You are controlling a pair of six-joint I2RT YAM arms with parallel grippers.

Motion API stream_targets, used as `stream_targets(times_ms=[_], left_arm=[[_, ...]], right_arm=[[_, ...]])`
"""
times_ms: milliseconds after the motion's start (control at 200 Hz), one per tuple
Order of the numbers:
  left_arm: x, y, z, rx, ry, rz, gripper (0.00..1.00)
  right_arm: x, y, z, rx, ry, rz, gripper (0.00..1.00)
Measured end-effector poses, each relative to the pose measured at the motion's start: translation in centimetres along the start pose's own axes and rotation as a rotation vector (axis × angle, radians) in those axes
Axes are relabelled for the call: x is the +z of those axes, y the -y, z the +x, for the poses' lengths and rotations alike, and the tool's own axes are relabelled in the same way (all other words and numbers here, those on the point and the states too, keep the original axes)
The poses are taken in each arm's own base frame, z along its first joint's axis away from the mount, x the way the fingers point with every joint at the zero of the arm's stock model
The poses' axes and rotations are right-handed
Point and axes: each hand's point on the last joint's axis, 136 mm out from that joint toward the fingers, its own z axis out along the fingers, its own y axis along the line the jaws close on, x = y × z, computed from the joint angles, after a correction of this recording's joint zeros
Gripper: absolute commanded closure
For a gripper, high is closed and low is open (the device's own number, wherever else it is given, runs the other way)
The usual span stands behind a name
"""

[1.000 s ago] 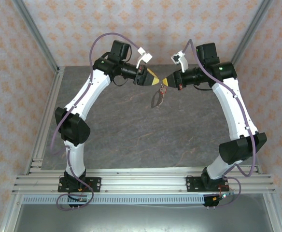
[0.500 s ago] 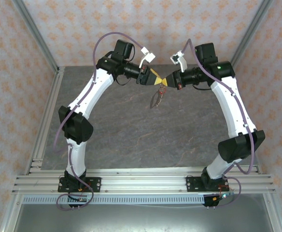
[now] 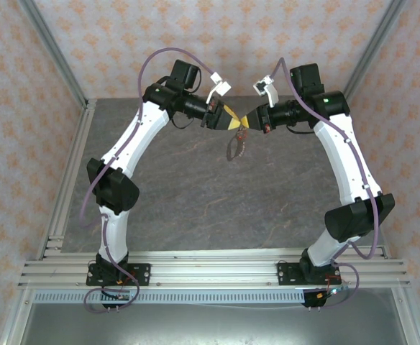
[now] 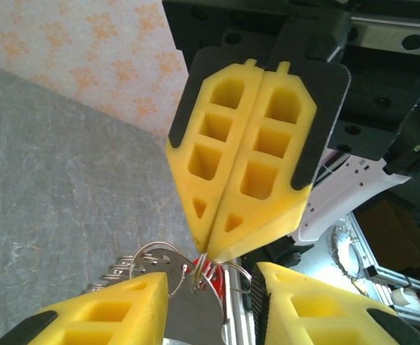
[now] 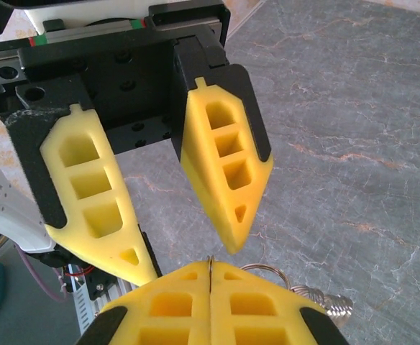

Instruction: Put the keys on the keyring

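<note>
My right gripper (image 5: 210,267) is shut on a thin wire ring of the keyring (image 3: 235,147), which hangs below it over the table as a grey-brown loop. In the left wrist view the shut right gripper (image 4: 208,251) pinches that ring, with a flat silver key blade (image 4: 188,305) and the small red keys piece (image 4: 215,277) bunched just beneath. My left gripper (image 4: 211,287) is open, one finger on each side of this bunch; whether it touches is unclear. Both grippers meet tip to tip high at the table's back, the left gripper (image 3: 231,121) beside the right gripper (image 3: 245,123).
A grey stone-patterned table (image 3: 195,201) lies under the arms. Patterned walls (image 3: 124,43) with metal corner posts close in the back and sides. An aluminium rail (image 3: 217,269) runs along the near edge, where both bases are bolted.
The left gripper has moved right until its tips meet the right gripper, and its jaws have narrowed. The hanging keyring has swung slightly. The right arm has held still.
</note>
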Motion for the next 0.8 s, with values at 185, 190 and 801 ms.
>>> stream_targets(times_ms=[185,190,801], left_arm=[[0.08,0.36,0.12,0.004,-0.005,0.011,0.68],[0.07,0.36,0.11,0.004,-0.005,0.010,0.68],[0.88,0.05,-0.33,0.012,-0.008,0.018,0.89]], right_arm=[[0.00,0.01,-0.13,-0.004,0.004,0.000,1.00],[0.00,0.01,-0.13,-0.004,0.004,0.000,1.00],[-0.09,0.24,-0.32,-0.003,0.012,0.008,1.00]])
